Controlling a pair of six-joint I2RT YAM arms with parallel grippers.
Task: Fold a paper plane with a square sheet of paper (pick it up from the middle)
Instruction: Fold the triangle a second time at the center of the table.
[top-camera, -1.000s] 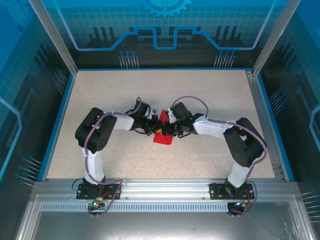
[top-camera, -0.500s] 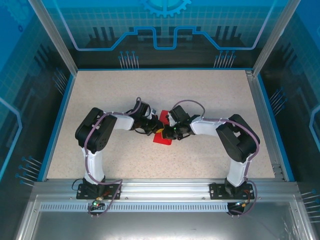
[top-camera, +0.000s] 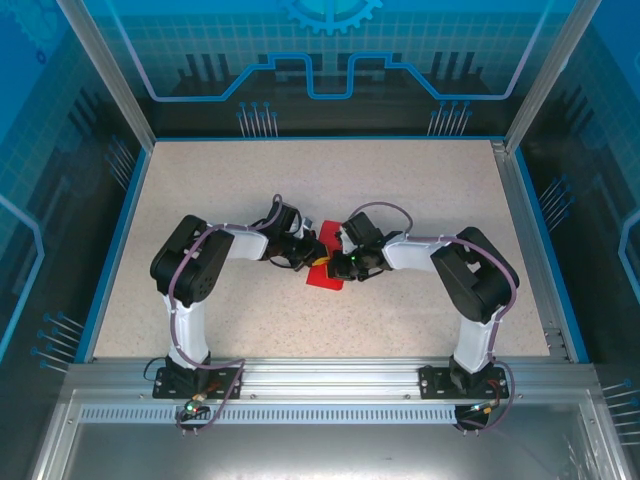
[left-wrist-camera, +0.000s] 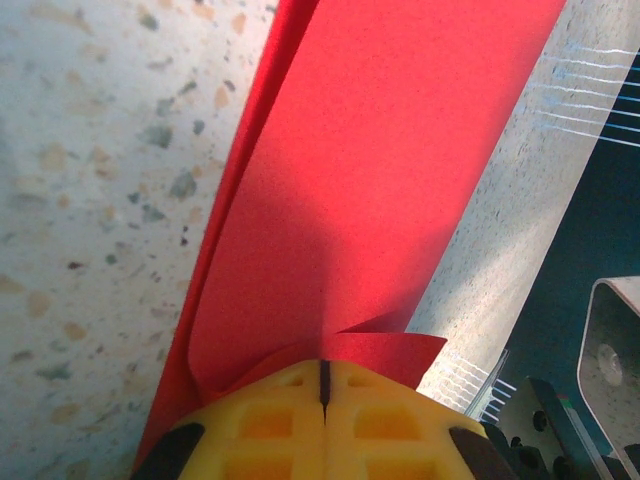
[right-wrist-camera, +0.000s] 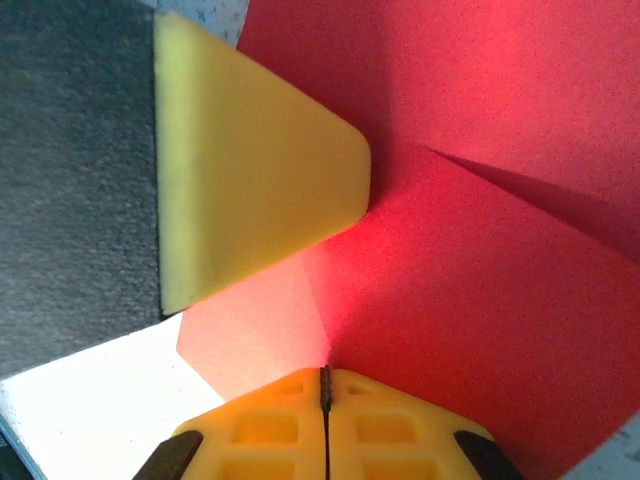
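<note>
— Red is seen at the middle of the speckled table (top-camera: 200, 190). Is the sheet of paper (top-camera: 325, 280) crowded by any edge?

— It is not. The sheet is laid well apart from the blue rim (top-camera: 118, 240) on each side and from the metal rail (top-camera: 330, 372) at the near edge. Bare table is left all round it, and only the two grippers are set close over it.

— How are the arms posed?

— Both are bent at the elbow and turned inward. The left gripper (top-camera: 316, 256) and the right gripper (top-camera: 338, 266) are brought almost nose to nose above the sheet.

— And the jaws?

— In the left wrist view the yellow pads of the left gripper (left-wrist-camera: 323, 372) are pressed together, with a fold of the sheet (left-wrist-camera: 390, 170) pinched between them. The right gripper (right-wrist-camera: 325, 380) is likewise closed, and creases of the sheet (right-wrist-camera: 480, 260) are gathered into its tips. A further yellow pad (right-wrist-camera: 250, 190) is laid against the paper there; whose it is cannot be told.

— Which way is the sheet run?

— From the left wrist it is seen doubled into a long band. Its long axis is carried away from the tips towards the upper right, and two layers are shown along its left edge. From above, a red corner is shown on the near side of the grippers.
</note>
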